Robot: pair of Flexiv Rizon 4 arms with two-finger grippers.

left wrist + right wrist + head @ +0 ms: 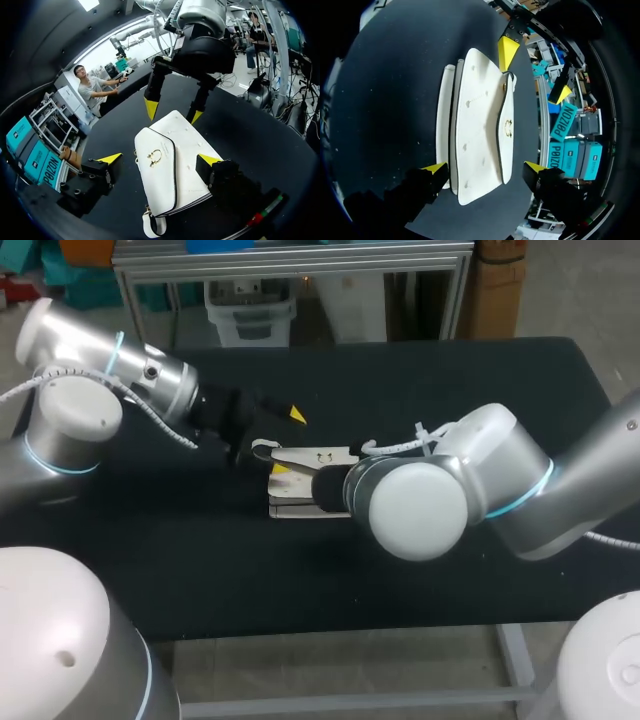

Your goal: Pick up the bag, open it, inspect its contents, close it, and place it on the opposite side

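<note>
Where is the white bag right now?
In the head view the white bag lies flat near the middle of the black table, with the left gripper and right gripper open around it.

From the head view I get even, soft overhead light; the black table (450, 380) swallows it, while the white bag (300, 505) and my right arm's round cap (418, 510) come out nearly washed flat. On the left wrist view a ceiling lamp (89, 4) glares, and straight lines bow toward the rim. Shadows under the bag are faint.
</note>
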